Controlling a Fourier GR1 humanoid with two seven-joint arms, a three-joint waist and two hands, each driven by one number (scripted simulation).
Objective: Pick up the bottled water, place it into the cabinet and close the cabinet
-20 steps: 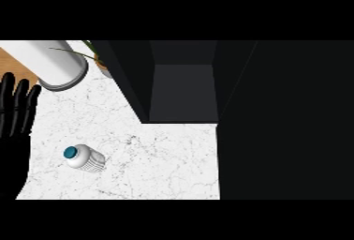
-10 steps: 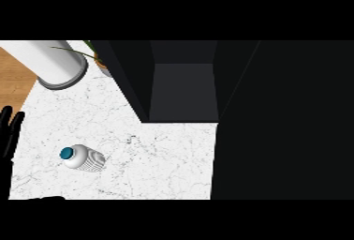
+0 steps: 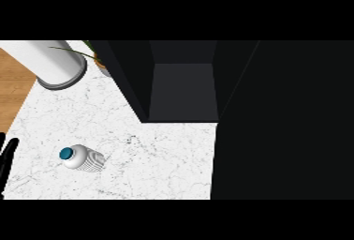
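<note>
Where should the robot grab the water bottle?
Grip the bottle round its ribbed body, below the teal cap. It seems to stand upright with bare counter around it, so a sideways wrap should fit. Come from the left: the left hand is nearest, at the view's left edge.

The left hand (image 3: 8, 161) has drawn down and out toward the view's left edge. A second ago it stood tall, well left of the bottled water (image 3: 83, 158) and higher in the view than it. Now only a thin strip of straight fingers shows, level with the bottle and farther from it. The wooden floor (image 3: 15, 84) it covered is now bare.
</note>
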